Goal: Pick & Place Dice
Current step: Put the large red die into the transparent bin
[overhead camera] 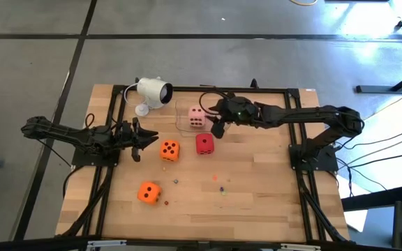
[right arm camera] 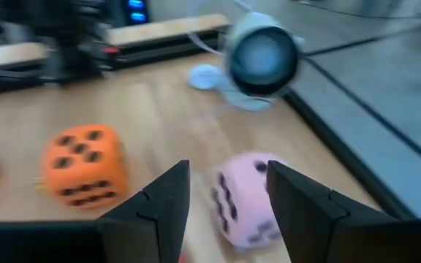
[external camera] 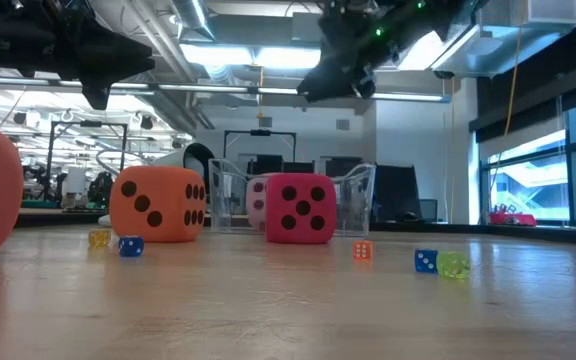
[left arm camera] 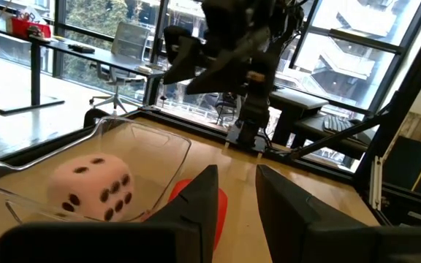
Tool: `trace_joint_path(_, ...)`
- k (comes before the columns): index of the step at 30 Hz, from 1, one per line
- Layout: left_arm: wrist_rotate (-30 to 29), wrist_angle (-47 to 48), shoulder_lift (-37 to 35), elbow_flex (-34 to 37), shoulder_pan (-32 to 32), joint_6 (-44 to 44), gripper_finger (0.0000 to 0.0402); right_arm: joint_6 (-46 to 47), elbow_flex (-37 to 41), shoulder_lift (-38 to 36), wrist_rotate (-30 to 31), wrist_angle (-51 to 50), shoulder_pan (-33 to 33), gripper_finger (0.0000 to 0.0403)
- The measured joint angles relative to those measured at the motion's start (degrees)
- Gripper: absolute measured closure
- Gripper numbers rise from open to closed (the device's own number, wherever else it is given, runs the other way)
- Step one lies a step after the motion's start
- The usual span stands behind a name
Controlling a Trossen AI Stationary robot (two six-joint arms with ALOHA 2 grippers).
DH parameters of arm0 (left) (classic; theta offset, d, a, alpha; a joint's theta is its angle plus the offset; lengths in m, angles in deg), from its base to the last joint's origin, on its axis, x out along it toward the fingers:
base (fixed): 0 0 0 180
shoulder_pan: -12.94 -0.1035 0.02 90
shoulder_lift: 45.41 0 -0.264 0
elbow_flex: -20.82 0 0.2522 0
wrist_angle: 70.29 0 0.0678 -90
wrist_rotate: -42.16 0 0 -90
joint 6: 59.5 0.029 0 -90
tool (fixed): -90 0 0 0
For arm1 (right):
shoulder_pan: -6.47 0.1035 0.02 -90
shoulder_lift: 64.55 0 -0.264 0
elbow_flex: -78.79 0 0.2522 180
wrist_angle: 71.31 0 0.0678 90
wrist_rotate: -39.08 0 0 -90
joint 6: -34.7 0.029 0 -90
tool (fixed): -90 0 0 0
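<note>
A pale pink die (overhead camera: 196,117) sits inside a clear open container (overhead camera: 183,120) at the far middle of the table. In front of it a red die (overhead camera: 204,143) and an orange die (overhead camera: 169,149) rest on the wood, with a second orange die (overhead camera: 149,192) nearer the front. My right gripper (overhead camera: 218,128) hangs open in the air over the right part of the container, above the red die (external camera: 300,208), with nothing between its fingers (right arm camera: 168,191). My left gripper (overhead camera: 144,138) waits open and level at the left, pointing toward the first orange die.
A white camera on a round foot (overhead camera: 152,93) stands at the far left, close to the container. Tiny coloured dice (overhead camera: 221,187) lie scattered at mid-table. Black rails (overhead camera: 299,167) run along the table's sides. Bare wood lies at the front right.
</note>
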Motion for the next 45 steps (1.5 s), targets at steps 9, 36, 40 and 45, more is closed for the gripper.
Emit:
trace_joint_path(9, -0.02, -0.02, 0.0, 0.0, 0.01, 0.02, 0.0313, 2.84, -0.59, 0.0, -10.22, 0.06, 3.1, 0.0222)
trace_joint_path(36, -4.4, -2.62, 15.77, -12.3, -0.02, -2.28, 0.0313, 7.63, -0.59, 0.0, 3.69, -16.99, 12.89, 0.0222)
trace_joint_path(40, -2.58, -2.36, 21.23, -16.08, -0.02, -1.86, 0.0313, 7.85, 0.36, -0.02, 8.25, -18.82, 14.63, 0.0222)
trace_joint_path(45, -1.59, 1.83, 27.34, -22.43, 0.0, -0.37, 0.0313, 8.0, 2.17, -0.02, 9.14, -18.76, 16.04, 0.0222)
